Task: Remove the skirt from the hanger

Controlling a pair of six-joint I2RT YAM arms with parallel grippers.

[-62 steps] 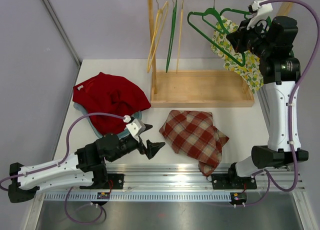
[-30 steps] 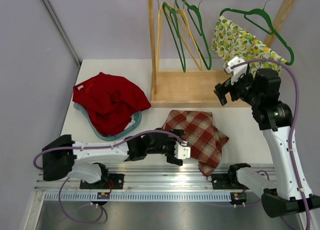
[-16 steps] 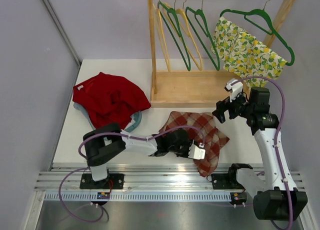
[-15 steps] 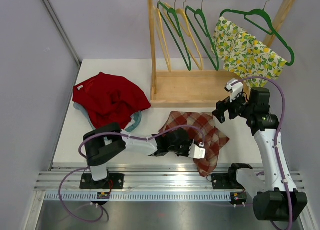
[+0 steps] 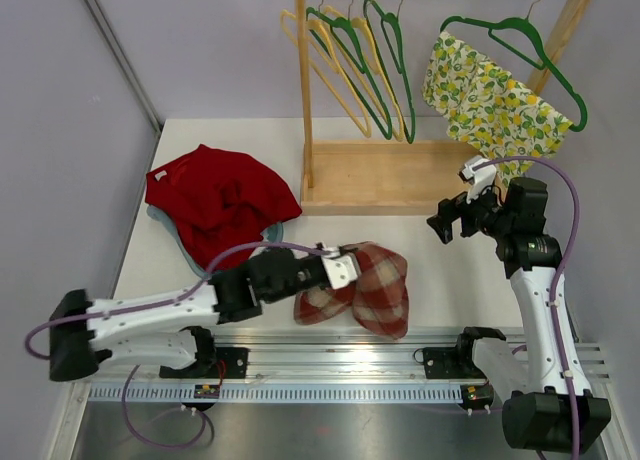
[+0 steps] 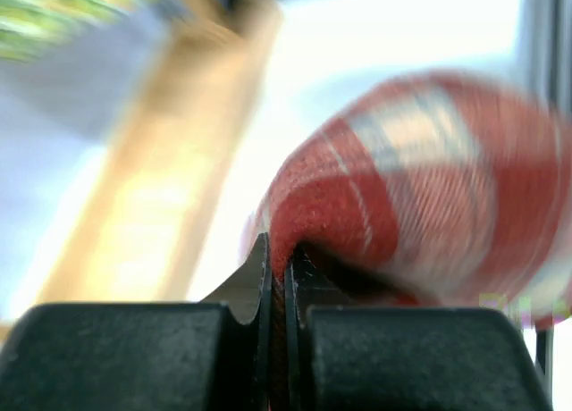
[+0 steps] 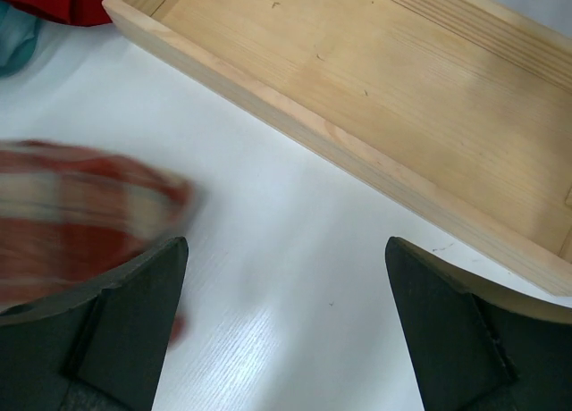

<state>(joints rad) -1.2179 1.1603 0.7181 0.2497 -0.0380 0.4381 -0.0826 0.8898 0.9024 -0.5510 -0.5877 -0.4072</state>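
Left gripper (image 6: 277,261) pinches plaid cloth (image 5: 382,292), near side; right gripper (image 7: 286,250) spread wide (above table (image 7: 268,174)); lemon-print skirt (image 5: 490,92) on far-right hanger (image 5: 522,32)

Top cam: fixed, high behind arm bases, looks down on whole table (image 5: 250,130), wooden tray (image 5: 400,177) at far centre. Left wrist cam: v. close over left gripper (image 6: 277,264), low, tray (image 6: 170,161) beyond, blurred. Right wrist cam: above right gripper (image 7: 281,246), looks down on tray's near rim (image 7: 340,152). All 3 share tray + plaid cloth (image 5: 370,290).
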